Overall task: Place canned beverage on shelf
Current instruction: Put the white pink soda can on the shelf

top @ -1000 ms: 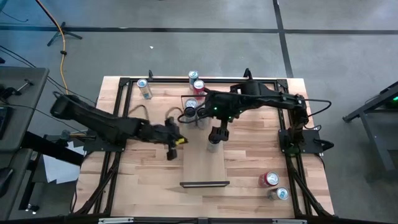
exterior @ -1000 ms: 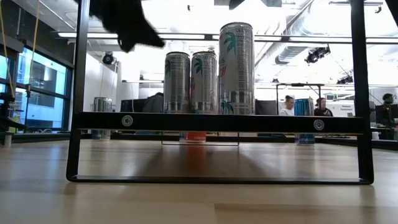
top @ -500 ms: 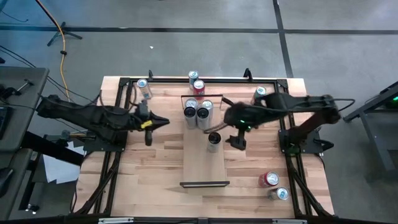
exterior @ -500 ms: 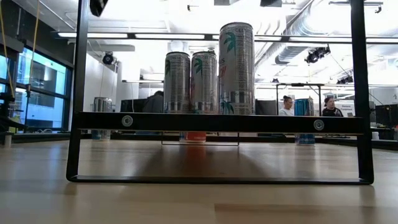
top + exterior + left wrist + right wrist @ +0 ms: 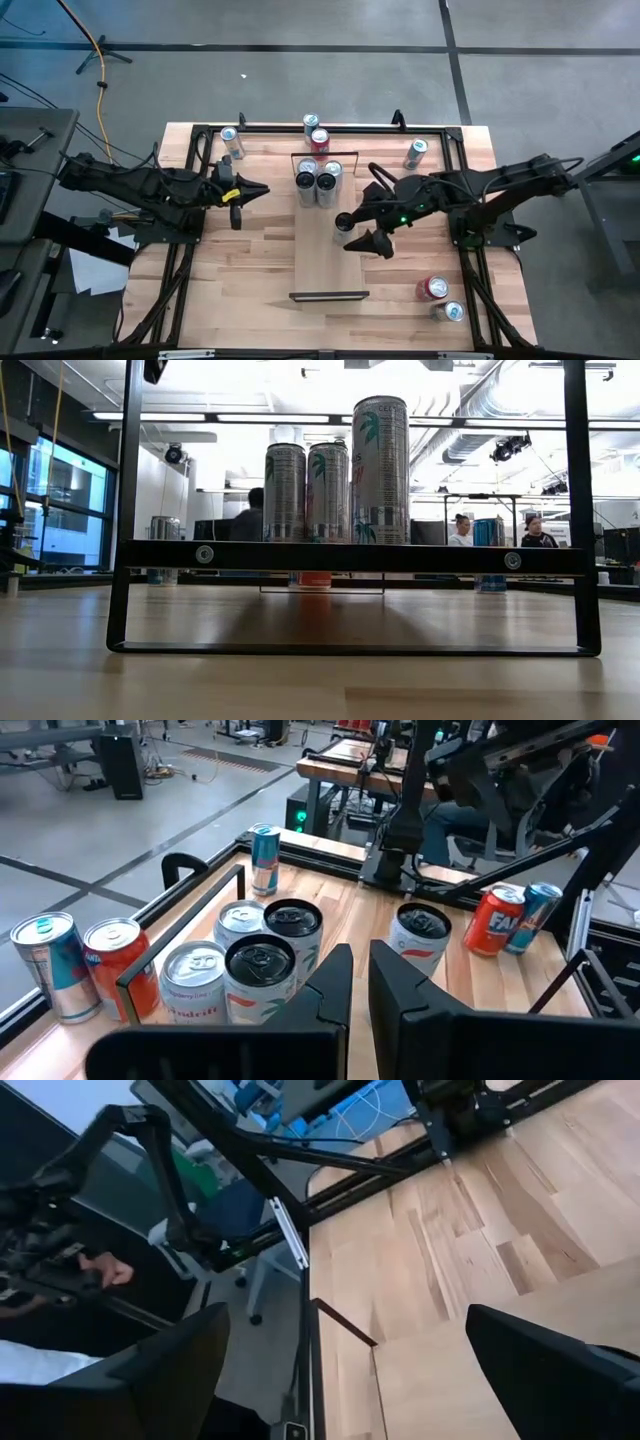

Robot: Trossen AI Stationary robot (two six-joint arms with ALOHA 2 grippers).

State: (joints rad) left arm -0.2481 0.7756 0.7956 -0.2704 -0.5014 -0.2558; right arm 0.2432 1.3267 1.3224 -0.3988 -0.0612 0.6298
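Five cans (image 5: 318, 183) stand on the shelf (image 5: 328, 262), four close together.

The left arm reached in from nine o'clock, its left gripper (image 5: 250, 191) closed. The right arm stretched from three o'clock toward centre, its right gripper (image 5: 362, 231) spread wide.

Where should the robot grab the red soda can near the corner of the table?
Probably round the middle of its side. The red soda can stands upright, so its round wall suits two fingers. A blue-and-silver can stands right beside it toward the table corner, so the right end effector might best come from the shelf side.
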